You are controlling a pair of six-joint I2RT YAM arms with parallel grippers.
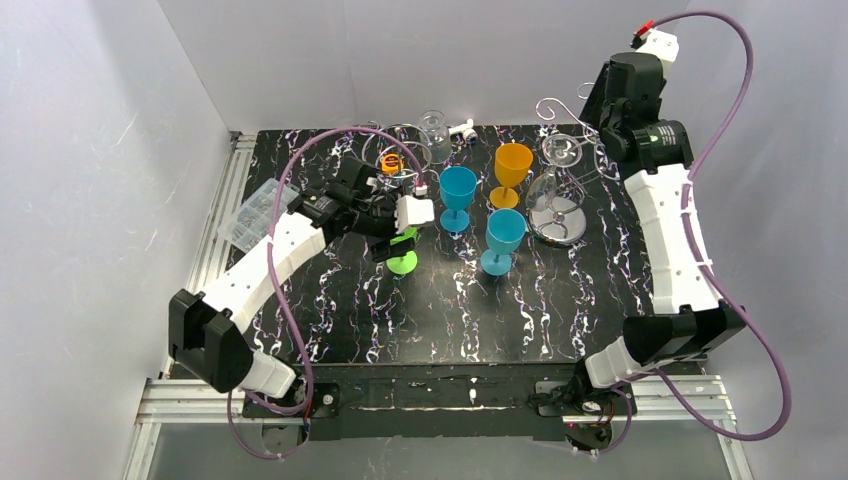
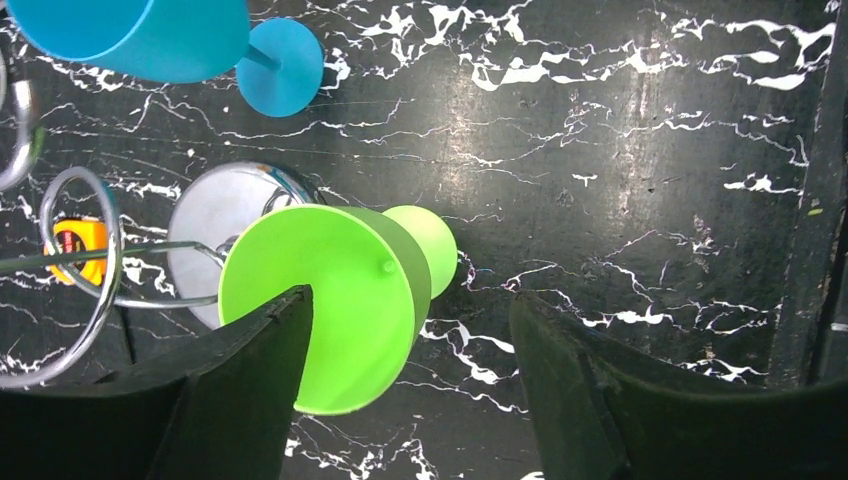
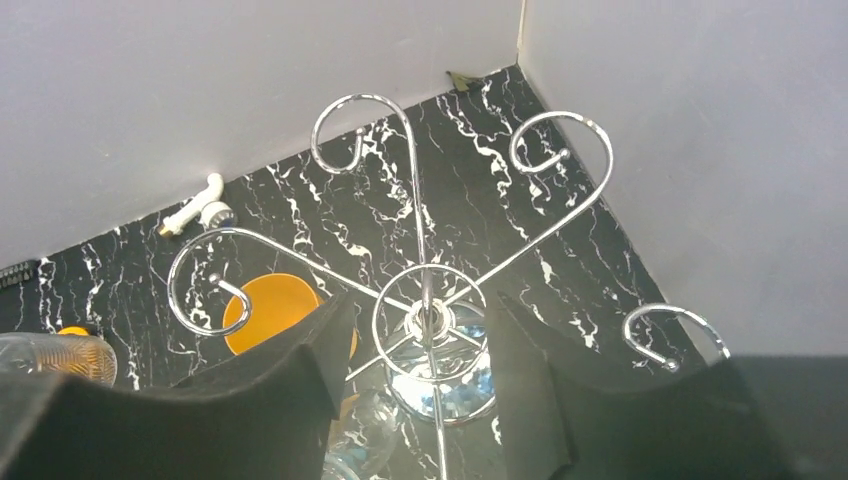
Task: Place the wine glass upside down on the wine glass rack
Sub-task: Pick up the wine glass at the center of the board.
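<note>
Clear plastic box (image 1: 250, 212) at left edge; white fitting (image 1: 462, 129) at back

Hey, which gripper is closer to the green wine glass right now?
Left. The left gripper is right over the green wine glass, jaws apart. The right gripper is far off, above the wine glass rack.

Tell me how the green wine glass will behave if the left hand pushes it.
Probably light: the green wine glass looks like opaque plastic. Likely tippy: its bowl appears wider than its foot. Its smooth wall may slip under a loose grip.
</note>
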